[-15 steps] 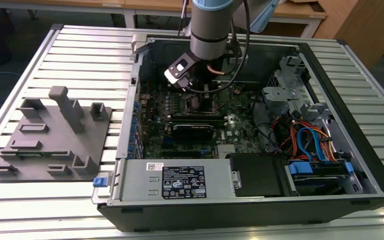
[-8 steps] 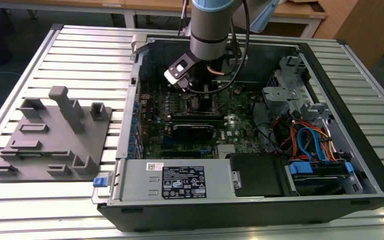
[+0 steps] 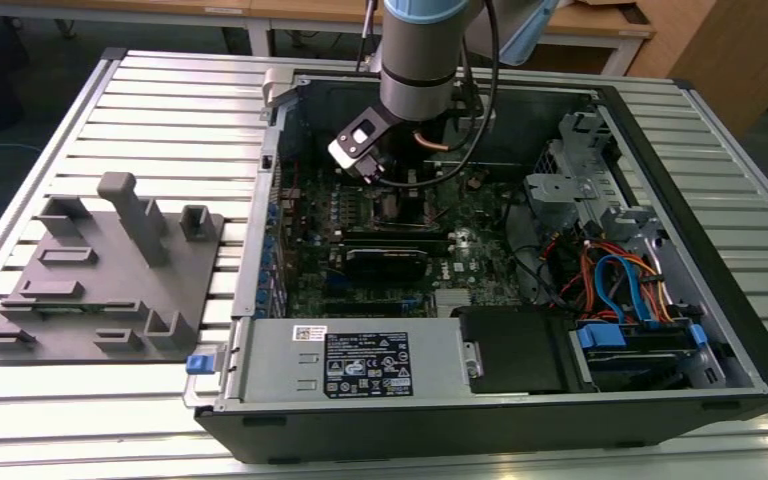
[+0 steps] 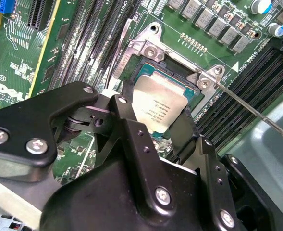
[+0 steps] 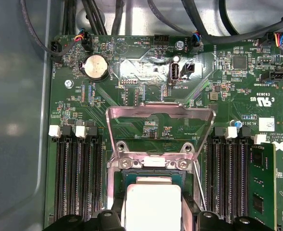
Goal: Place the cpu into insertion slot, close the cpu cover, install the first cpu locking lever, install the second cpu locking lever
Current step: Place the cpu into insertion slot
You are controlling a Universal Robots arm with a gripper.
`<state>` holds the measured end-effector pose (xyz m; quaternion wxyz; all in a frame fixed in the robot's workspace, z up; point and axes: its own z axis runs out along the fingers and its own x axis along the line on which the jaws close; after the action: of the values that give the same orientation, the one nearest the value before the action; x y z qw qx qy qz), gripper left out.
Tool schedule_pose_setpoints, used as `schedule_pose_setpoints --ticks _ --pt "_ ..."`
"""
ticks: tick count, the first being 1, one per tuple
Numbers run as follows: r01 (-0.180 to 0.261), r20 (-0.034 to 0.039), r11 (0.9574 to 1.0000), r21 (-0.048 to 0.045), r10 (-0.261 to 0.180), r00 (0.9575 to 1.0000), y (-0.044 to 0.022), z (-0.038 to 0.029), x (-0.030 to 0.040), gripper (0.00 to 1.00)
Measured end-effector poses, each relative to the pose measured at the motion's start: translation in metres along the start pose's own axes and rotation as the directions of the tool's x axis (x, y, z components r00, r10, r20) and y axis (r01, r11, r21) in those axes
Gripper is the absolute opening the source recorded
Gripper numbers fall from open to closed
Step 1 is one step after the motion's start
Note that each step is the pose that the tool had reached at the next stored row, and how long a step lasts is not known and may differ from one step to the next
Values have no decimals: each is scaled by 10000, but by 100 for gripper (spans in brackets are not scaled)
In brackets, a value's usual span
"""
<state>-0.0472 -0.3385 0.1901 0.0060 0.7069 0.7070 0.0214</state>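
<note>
Arm (image 3: pixel 418 50) vertical, fingers (image 4: pixel 131 130) in a narrow clamp.

Grey/blue arm (image 3: pixel 418 70), blk jaws w/ screws (image 4: pixel 162 194)

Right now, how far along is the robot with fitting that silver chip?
Nothing looks finished. In hand: the black gripper holds the silver-grey square cpu at the dark silver-rimmed insertion slot; seating unclear. Left: the thin silver cpu cover frame stands open, and the wire locking lever is unlatched.

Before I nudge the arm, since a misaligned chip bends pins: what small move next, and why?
Probably ease the cpu straight down a touch: the gripper grips it at the insertion slot, seating unclear, and the cpu cover stands open.
</note>
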Motion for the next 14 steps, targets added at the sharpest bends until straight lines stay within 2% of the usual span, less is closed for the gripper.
schedule_pose_setpoints --ticks 8,9,11,12,14 --pt "-1 -15 10000 -7 1 10000 1 4 3 55" --pt "-1 -20 10000 -12 1 10000 2 7 4 60" --pt "-1 -7 10000 -5 1 10000 1 3 1 60" --pt "-1 -1 10000 -1 1 10000 0 1 0 67" --pt "-1 0 10000 -1 1 10000 0 1 0 67"
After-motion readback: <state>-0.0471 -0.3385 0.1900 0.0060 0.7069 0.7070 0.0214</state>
